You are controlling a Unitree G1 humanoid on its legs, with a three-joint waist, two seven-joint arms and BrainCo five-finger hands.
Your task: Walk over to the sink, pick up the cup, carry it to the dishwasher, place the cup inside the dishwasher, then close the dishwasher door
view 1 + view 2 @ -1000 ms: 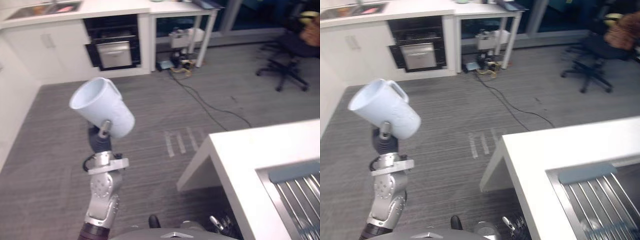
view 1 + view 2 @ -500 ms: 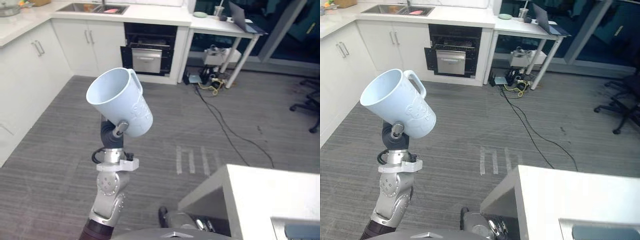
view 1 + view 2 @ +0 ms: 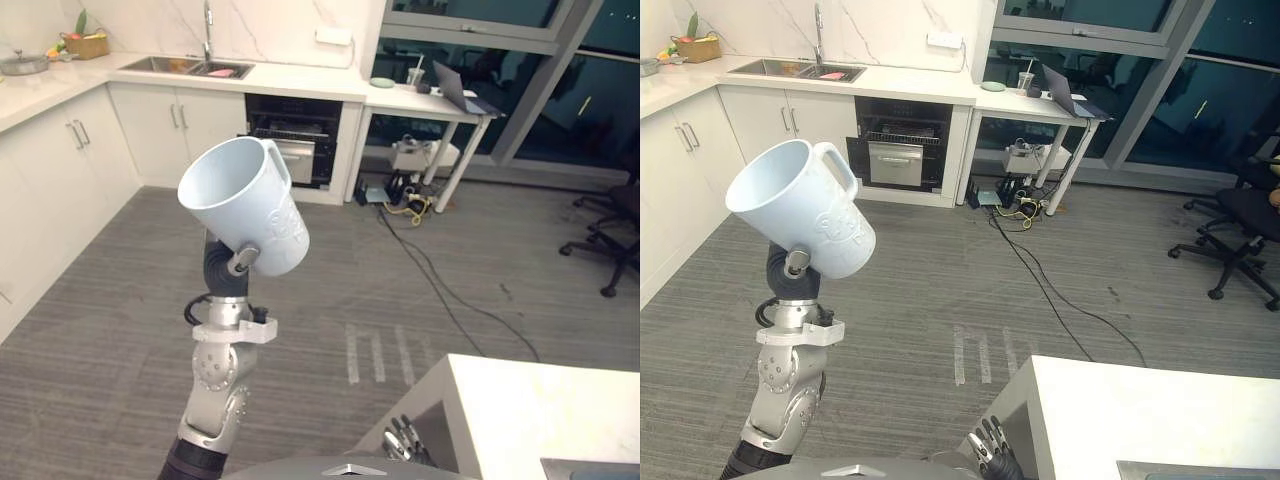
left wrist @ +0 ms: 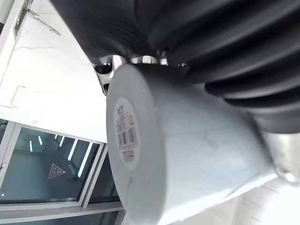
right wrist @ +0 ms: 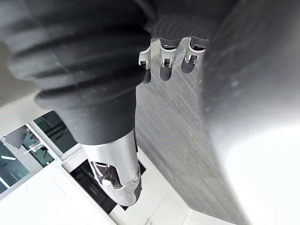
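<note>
View swung up to dishwasher at 12 o'clock; left hand clasps tilted cup, advise steady carry straight ahead.

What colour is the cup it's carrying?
The cup is pale bluish white, clearest in the right eye view.
</note>
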